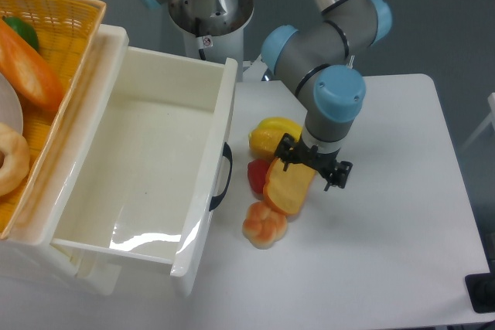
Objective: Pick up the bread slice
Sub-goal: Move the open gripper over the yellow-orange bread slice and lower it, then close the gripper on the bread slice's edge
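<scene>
The bread slice (288,188) is a flat pale orange toast with a darker crust. It lies tilted just below my gripper (309,166), over the red item and the bun. My gripper is open above the slice's upper edge, and its fingers are mostly hidden by the black gripper body.
A yellow pepper-like toy (272,135), a red toy (256,175) and a round knotted peach bun (264,224) lie beside the slice. An open white drawer (147,175) stands at left. A wicker basket (66,28) at far left holds a long orange loaf (27,67).
</scene>
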You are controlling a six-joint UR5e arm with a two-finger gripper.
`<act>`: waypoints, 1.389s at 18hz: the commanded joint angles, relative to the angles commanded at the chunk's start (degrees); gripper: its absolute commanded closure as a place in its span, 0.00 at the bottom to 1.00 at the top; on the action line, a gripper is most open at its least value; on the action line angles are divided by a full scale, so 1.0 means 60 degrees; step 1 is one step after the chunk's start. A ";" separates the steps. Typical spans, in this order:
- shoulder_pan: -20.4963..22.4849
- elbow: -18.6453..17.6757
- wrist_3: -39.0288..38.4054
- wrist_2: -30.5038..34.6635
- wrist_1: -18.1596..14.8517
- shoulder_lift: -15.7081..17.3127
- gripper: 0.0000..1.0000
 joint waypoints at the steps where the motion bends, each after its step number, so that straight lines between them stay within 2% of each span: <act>1: 0.0015 0.0000 -0.0103 -0.0030 -0.0015 0.0029 0.00; 8: -0.0190 -0.0103 -0.0514 -0.0045 -0.0366 0.0030 0.00; 17: -0.0322 -0.0147 -0.0895 -0.0074 -0.0542 -0.0044 0.01; 20: -0.0337 -0.0176 -0.0910 -0.0060 -0.0557 -0.0073 0.18; 23: -0.0322 -0.0161 -0.0910 -0.0045 -0.0804 -0.0073 0.51; 25: -0.0307 -0.0161 -0.0895 -0.0045 -0.0937 -0.0073 0.77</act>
